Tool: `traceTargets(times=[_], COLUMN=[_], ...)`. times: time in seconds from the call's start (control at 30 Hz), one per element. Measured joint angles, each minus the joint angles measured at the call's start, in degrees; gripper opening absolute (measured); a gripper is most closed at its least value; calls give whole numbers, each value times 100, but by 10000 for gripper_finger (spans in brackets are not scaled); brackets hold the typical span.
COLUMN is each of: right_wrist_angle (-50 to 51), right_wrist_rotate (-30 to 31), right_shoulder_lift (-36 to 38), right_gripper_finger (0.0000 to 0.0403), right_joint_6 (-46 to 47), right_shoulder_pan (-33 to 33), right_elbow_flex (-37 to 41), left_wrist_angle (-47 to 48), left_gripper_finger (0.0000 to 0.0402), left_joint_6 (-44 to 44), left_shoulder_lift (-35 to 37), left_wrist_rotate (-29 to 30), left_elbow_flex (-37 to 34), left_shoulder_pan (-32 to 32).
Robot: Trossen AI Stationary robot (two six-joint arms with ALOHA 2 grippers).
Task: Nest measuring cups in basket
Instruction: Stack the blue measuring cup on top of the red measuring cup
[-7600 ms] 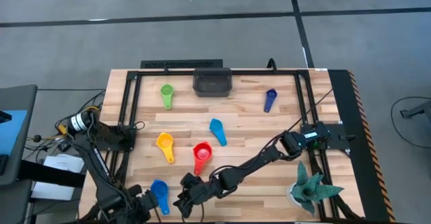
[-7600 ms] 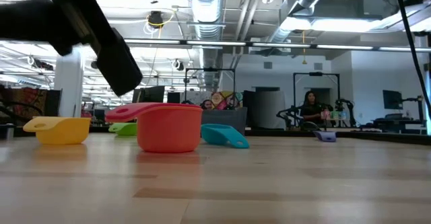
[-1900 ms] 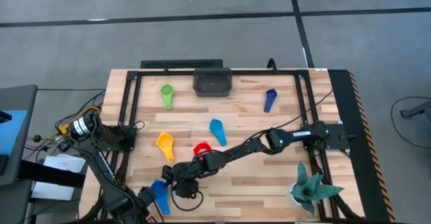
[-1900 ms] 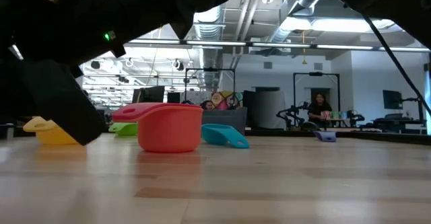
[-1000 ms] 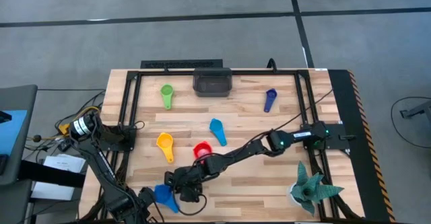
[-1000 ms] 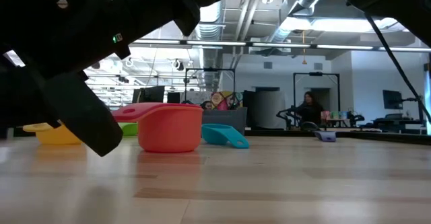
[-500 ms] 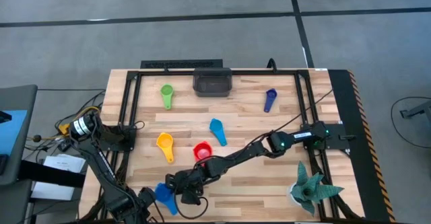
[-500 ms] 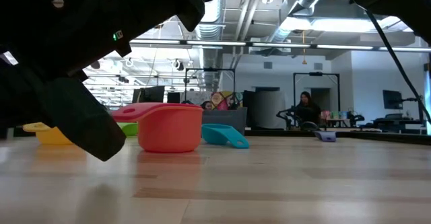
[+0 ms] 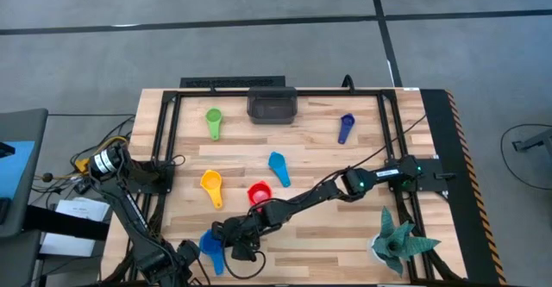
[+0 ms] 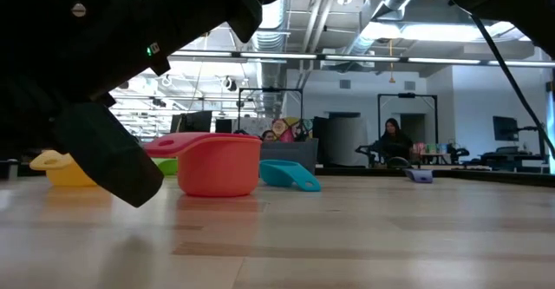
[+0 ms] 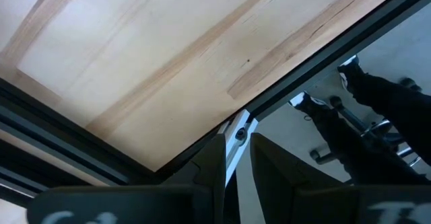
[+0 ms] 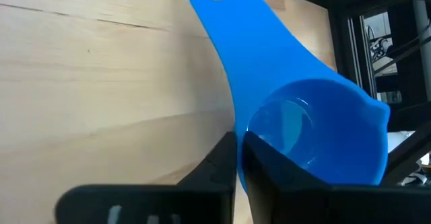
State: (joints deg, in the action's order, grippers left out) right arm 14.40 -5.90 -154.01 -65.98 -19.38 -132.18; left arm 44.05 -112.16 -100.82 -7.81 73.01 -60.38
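A royal blue measuring cup [image 9: 210, 249] sits near the table's near left corner, with my right gripper [image 9: 223, 245] shut on it. On the table rest a green cup [image 9: 213, 119], a yellow cup [image 9: 211, 184], a red cup [image 9: 258, 192], a light blue cup [image 9: 278, 166] and a dark blue cup [image 9: 346, 126]. The dark basket [image 9: 272, 104] stands at the far edge. My left gripper [image 11: 236, 160] hangs over the near left edge, slightly open, with nothing between its fingers. My right gripper pinches the blue cup's bowl wall [image 12: 237, 126] where the handle joins it. One finger [image 12: 276, 173] is inside the bowl and the other finger [image 12: 214, 167] is outside. The fingers slant down from the table's right. The bowl opens upward and the handle [image 12: 222, 9] points away from the fingers.
A teal spiky plant [image 9: 397, 242] stands at the near right corner. A black frame [image 9: 168, 132] runs along the table's edges. In the low view the red cup [image 10: 217, 163] stands in front of the other cups. Cables lie off the table's left side.
My right gripper has moved down and across to the blue cup and has shut on its wall. In the low view a dark part of the arm has shifted and hides more of the yellow cup behind it. The cup keeps its place.
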Motion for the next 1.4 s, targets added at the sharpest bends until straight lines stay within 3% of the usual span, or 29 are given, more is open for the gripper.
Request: traceTargets(times=[0.33, 0.63, 0.87, 1.4], right_wrist_angle=[17, 186, 388, 642], right_wrist_rotate=[174, 634, 897, 1227], right_shoulder_lift=[4, 4, 4, 4], right_gripper_finger=[14, 12, 13, 6], right_joint_6=[279, 928, 1246, 1311], right_shoulder_pan=[-58, -174, -232, -369], right_elbow_flex=[-9, -113, -278, -286], left_wrist_angle=[110, 1705, 2198, 2243], left_gripper_finger=[57, 57, 57, 57], left_joint_6=[-63, -263, -309, -404], left_shoulder_lift=[2, 17, 24, 20], left_wrist_rotate=[319, 1245, 1567, 1620], left_elbow_flex=[49, 965, 1335, 1469], left_shoulder_pan=[4, 7, 4, -4])
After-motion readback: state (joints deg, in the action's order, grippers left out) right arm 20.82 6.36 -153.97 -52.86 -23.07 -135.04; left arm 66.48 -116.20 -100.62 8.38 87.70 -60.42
